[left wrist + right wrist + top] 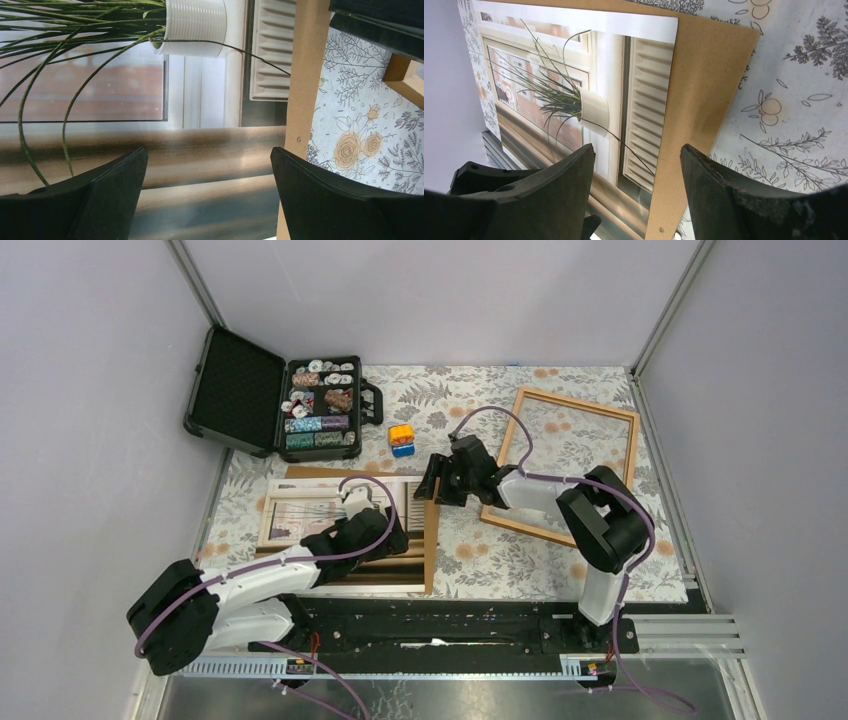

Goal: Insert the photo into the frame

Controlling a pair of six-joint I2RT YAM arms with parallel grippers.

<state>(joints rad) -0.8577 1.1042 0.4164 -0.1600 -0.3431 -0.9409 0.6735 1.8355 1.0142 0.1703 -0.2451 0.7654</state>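
Note:
The photo (300,512), a grass-like plant in a white pot, lies face up on the brown backing board (430,545) at the left of the table. It fills the left wrist view (150,95) and shows in the right wrist view (574,100). The wooden frame (580,403) lies empty at the right; its corner shows in the left wrist view (405,75). My left gripper (398,537) hovers open low over the photo's right part (207,165). My right gripper (430,485) is open above the board's right edge (638,150), holding nothing.
An open black case (320,405) of poker chips stands at the back left. A small yellow and blue cube (402,438) sits between case and frame. A floral cloth (500,560) covers the table. Grey walls close in on three sides.

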